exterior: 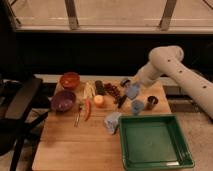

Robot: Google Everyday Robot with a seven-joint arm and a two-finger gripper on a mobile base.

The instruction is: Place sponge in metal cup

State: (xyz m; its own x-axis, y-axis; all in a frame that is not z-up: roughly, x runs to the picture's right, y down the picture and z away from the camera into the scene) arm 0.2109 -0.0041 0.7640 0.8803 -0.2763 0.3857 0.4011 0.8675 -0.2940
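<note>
The white arm [167, 62] reaches in from the right and slopes down and to the left over the far side of the wooden tabletop [70, 145]. Its gripper [130, 87] hangs above the right back part of the tabletop, with its fingers closed on the pale blue sponge [133, 93], which sits at the gripper's tip, lifted off the wood. The metal cup [152, 102] stands upright to the right of the sponge and a little nearer the camera, close to it but apart from it. A small light blue item [137, 106] stands just left of the cup, below the sponge. A green tray [175, 152] fills the near right corner, and a blue-grey object [112, 121] lies just beside its left rim. Across the middle of the tabletop lie a dark reddish cluster [112, 91], a dark oblong object [100, 86], an orange fruit [99, 100], a pale yellow item [89, 90], a red chili [88, 109] and a thin utensil [79, 113]. Farther left stand an orange bowl [69, 80] and, in front of it, a purple bowl [63, 100]. A dark chair [20, 107] stands beside the left edge.
</note>
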